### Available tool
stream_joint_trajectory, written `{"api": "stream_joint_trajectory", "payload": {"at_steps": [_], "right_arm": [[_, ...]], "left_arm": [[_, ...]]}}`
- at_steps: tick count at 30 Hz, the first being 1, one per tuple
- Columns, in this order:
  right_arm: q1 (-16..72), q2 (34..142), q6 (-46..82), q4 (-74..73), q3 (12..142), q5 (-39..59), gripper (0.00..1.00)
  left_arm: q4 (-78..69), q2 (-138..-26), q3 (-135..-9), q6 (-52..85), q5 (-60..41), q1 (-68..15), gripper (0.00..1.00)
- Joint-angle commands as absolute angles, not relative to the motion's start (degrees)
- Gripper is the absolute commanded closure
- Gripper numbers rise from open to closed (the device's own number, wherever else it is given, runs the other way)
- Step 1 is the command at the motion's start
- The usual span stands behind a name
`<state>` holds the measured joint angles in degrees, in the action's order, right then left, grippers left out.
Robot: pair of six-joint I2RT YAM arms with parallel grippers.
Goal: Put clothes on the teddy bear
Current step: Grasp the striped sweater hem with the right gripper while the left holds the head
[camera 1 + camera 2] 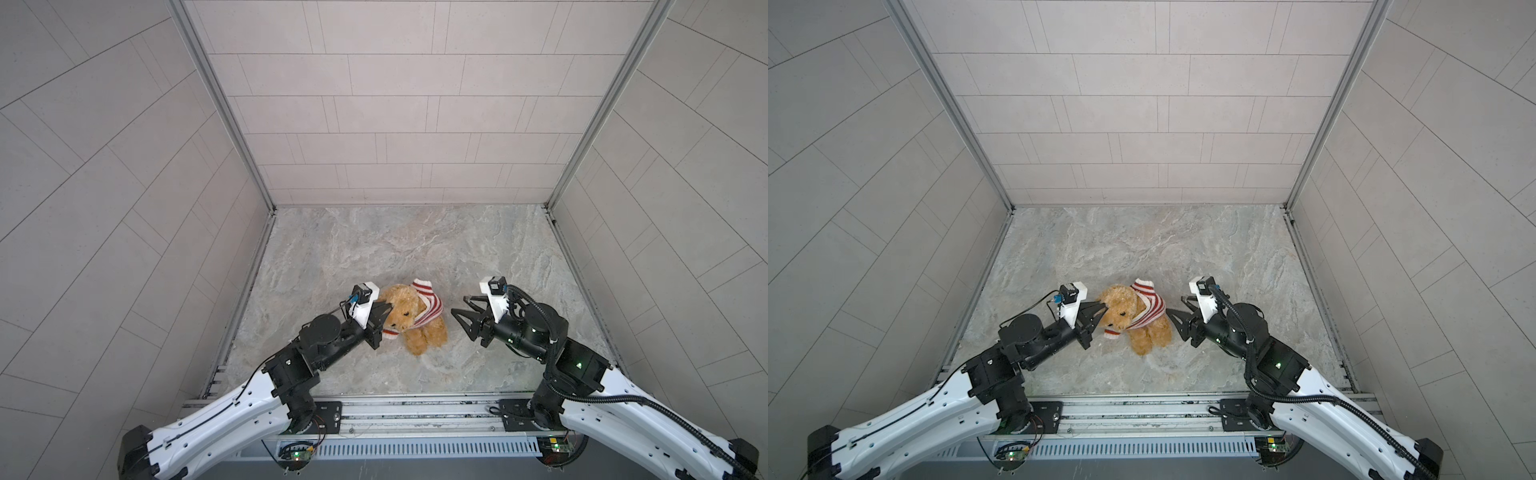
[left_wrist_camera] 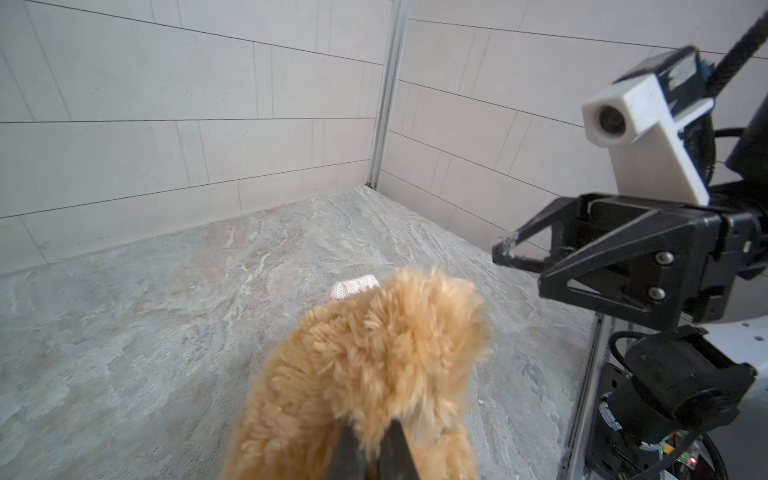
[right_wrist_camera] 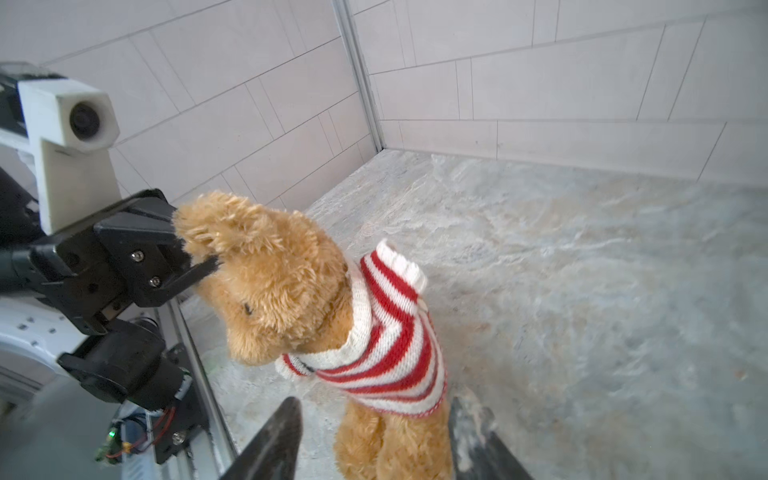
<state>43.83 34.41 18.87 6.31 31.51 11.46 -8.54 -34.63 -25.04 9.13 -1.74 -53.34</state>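
Teddy bear (image 1: 411, 322) is upright at mid-front of the tabletop (image 1: 374, 249), btw both grippers, w/ striped sweater (image 1: 432, 309) over its torso. Left gripper (image 1: 389, 310) pinches its ear, tips buried in fur. Right gripper (image 1: 459, 304) is spread, just beside the bear, apart. Paws hidden; feet cut off in right wrist view.

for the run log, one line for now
left gripper shut on teddy bear ear | right gripper open, free | sweater on bear
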Motion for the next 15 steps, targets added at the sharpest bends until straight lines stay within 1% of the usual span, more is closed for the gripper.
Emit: {"api": "stream_joint_trajectory", "payload": {"at_steps": [1, 4, 8, 12, 15], "right_arm": [[44.0, 38.6, 11.9, 9.8, 33.1, 13.7, 0.31], [44.0, 42.5, 9.9, 7.9, 32.6, 14.5, 0.25], [44.0, 47.0, 8.6, 5.0, 31.6, 15.1, 0.21], [44.0, 51.4, 8.4, 1.3, 30.4, 15.8, 0.2], [44.0, 54.0, 8.5, -1.6, 29.6, 16.1, 0.23]], "left_arm": [[-12.4, -34.5, -27.0, 7.2, -6.6, -54.0, 1.0], [-11.5, -34.6, -27.5, 6.9, -7.1, -54.3, 1.0], [-11.1, -35.0, -27.6, 6.8, -7.2, -54.6, 1.0], [-11.6, -35.3, -27.4, 6.9, -7.6, -54.7, 1.0], [-11.8, -35.2, -27.2, 7.0, -7.9, -54.7, 1.0]]}}
